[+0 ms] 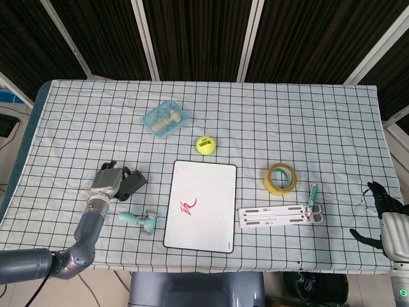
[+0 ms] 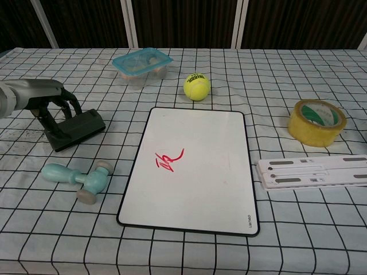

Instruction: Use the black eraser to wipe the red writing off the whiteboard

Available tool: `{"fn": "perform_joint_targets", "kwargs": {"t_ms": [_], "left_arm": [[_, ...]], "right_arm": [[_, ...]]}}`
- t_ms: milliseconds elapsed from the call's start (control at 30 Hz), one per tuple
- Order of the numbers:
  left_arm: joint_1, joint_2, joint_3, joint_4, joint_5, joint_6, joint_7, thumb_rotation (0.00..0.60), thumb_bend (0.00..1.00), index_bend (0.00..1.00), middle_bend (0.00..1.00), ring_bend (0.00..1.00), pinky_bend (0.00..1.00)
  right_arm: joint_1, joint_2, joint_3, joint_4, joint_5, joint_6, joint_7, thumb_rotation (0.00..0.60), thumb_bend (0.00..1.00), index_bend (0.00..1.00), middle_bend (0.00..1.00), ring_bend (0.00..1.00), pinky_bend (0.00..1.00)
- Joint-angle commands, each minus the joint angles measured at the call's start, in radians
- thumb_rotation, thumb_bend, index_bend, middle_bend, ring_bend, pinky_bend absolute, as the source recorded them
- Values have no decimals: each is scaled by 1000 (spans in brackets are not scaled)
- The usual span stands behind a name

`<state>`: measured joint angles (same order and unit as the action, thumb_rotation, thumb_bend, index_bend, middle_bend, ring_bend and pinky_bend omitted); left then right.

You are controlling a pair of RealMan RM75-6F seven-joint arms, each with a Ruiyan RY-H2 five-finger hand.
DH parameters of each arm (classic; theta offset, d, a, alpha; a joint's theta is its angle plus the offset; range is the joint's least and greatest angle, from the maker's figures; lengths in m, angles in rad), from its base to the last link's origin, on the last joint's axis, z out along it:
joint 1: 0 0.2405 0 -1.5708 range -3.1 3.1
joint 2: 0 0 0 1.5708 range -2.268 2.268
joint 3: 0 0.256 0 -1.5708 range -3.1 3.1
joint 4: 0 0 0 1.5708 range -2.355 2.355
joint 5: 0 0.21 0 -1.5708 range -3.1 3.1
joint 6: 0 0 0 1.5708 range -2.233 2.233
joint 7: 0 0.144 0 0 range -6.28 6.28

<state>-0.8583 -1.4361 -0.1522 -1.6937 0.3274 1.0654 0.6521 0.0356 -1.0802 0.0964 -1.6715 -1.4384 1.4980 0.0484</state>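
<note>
From overhead, the left hand (image 1: 107, 182) had its fingers curled over the black eraser (image 1: 131, 182), which sat on the cloth just left of the whiteboard (image 1: 201, 206), while the right hand (image 1: 386, 214) hung off the table's right edge, fingers spread and holding nothing. From the chest camera, the fingers (image 2: 56, 103) gripped the eraser's (image 2: 76, 129) left end beside the whiteboard (image 2: 195, 169), whose red writing (image 2: 168, 160) was unwiped.

head: high, looking down | chest: low, nearer, facing forward | shared: whiteboard (image 1: 200, 206) (image 2: 192, 168), probably most tabletop
</note>
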Motion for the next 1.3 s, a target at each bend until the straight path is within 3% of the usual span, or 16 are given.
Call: {"fn": "perform_joint_targets", "kwargs": {"t_ms": [33,433,800,1000,1300], "left_arm": [[2,18,-5,-31,16,12,-5,600,399,325,432,0,22],[-39,54,-34,-156,114,94,48,600,417,331,435,0,21],[-149,-110,-95,-123,10,217,197,600,417,331,434,0,20],[-177,-165,-80,-107,29,225,236,600,417,332,434,0,19],[-189,-215,-32,-49,127,150,226,600,417,331,427,0,18]], "right_arm": [[0,0,0,0,0,0,-1,600,78,59,89,193,213],[0,-1,0,-3,-2,2,-4,600,79,60,89,193,214],[0,-4,0,-1,-1,2,-10,600,79,59,89,193,214],[0,-4,0,0,0,2,-11,600,81,60,90,193,214],[-1,-3,1,-1,1,3,-8,600,83,60,89,193,214]]}}
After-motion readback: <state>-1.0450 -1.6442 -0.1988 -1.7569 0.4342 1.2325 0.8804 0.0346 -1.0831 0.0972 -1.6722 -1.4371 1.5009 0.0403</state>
